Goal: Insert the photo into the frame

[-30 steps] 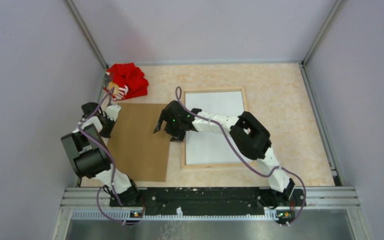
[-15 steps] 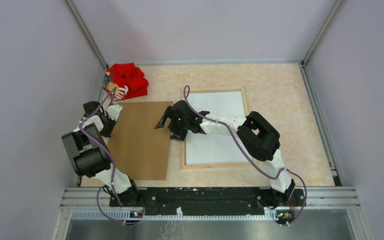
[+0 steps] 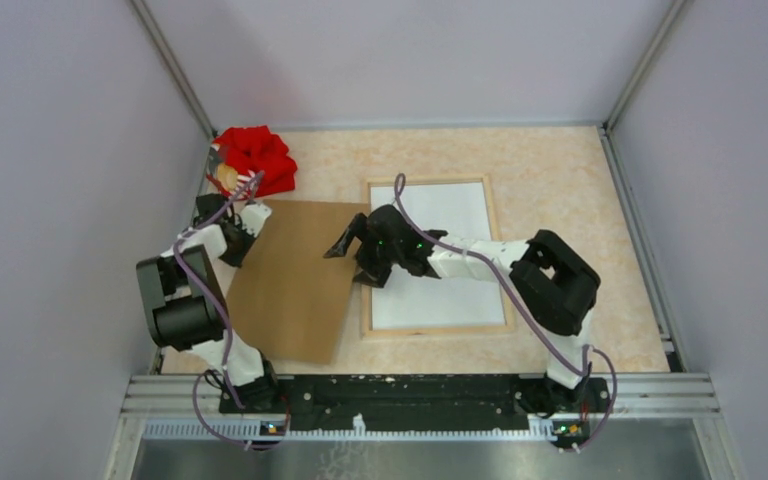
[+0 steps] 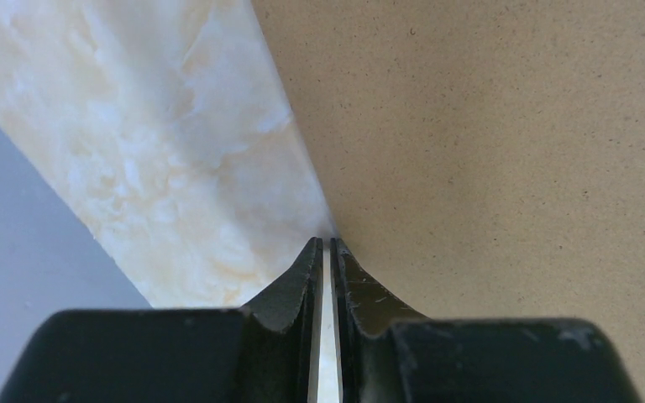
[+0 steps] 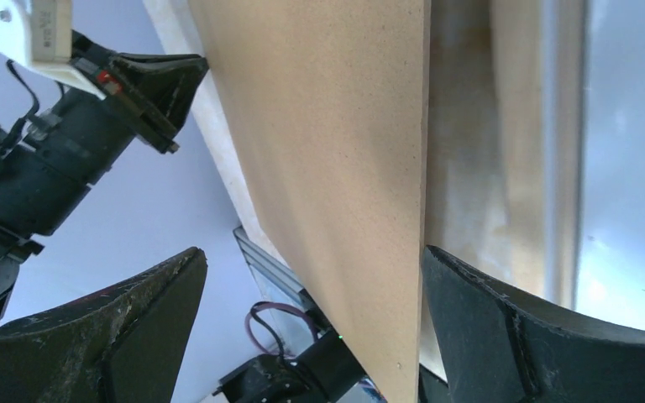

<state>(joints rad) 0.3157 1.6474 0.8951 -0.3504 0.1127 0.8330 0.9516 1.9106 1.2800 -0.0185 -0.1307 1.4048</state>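
The matte, speckled brown board (image 3: 295, 285) is tilted, its right edge raised off the marbled table (image 3: 560, 180), beside the thin wooden frame (image 3: 430, 181), which lies flat around the photo (image 3: 440, 305), white back up. The left gripper (image 4: 323, 243) has its jaws closed to a hairline slit at the board's left edge. The right gripper (image 5: 312, 252) has its jaws wide and empty astride the board's right edge.

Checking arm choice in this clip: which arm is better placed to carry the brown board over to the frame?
Left. The left gripper is shut on the backing board at its edge; the right gripper hangs open by the frame, gripping nothing.
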